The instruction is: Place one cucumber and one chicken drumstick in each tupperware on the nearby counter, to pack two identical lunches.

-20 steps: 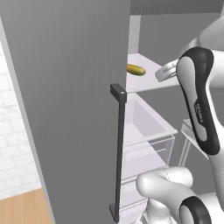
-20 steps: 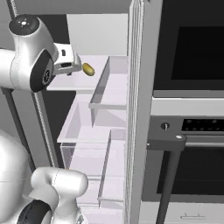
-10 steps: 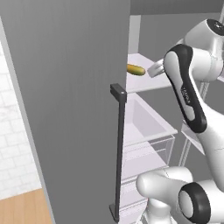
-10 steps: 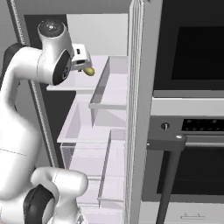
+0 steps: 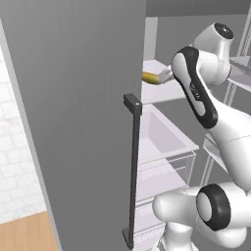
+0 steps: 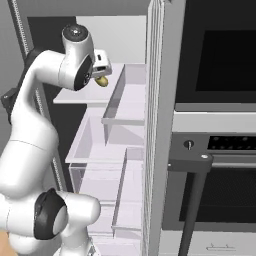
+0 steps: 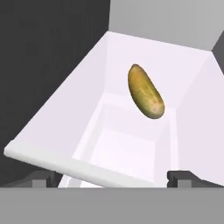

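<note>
You are reaching into the open fridge with the tool [image 7: 112, 177] spread to its full width and holding nothing; its two dark tips sit at 7 and 5 o'clock in the hand view. The cucumber [image 7: 145, 97] lies on the white fridge shelf [image 7: 131, 144] at about 1 o'clock from the tool, well ahead of the tips and untouched, its long axis slanting from 11 to 5 o'clock. In the left base view it [image 5: 151, 78] shows just beyond the edge of the fridge door [image 5: 73, 98], beside the arm's wrist. Expect three likely faults. If you close across the rounded ends rather than the sides, the smooth cylinder is likely to squirt out or roll. If you advance too low, the tips may strike the shelf's front lip at 6 o'clock. If the elbow swings wide, the arm may catch the door edge or its handle [image 5: 133, 166].
</note>
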